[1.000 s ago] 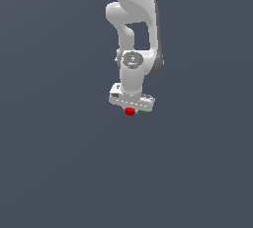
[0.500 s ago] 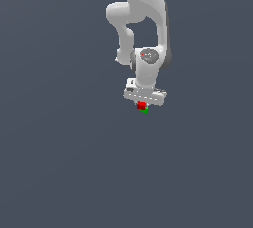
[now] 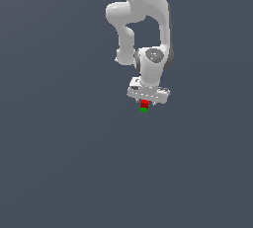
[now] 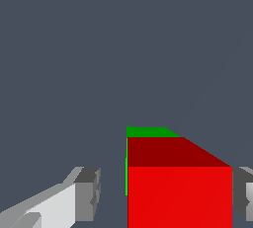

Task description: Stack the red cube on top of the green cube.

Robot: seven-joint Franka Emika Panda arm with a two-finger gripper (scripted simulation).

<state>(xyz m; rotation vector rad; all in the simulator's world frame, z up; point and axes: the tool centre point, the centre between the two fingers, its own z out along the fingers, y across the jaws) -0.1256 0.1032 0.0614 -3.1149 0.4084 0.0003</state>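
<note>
The red cube [image 3: 144, 103] sits directly on top of the green cube [image 3: 144, 109], just below the white gripper [image 3: 145, 102]. In the wrist view the red cube [image 4: 178, 187] is between the fingers, and only a thin edge of the green cube [image 4: 146, 132] shows behind and beside it. The gripper [image 4: 165, 195] straddles the red cube. One grey fingertip [image 4: 89, 192] stands clearly apart from the cube. The other fingertip [image 4: 242, 192] is right at the cube's opposite face. The jaws look slightly open.
The flat dark grey floor [image 3: 59, 163] surrounds the cubes. The white arm [image 3: 143, 19] rises above the gripper. No other objects show.
The gripper carried the red cube towards the exterior view's right, from beside the green cube to right over it. The red cube now rests on the green one.
</note>
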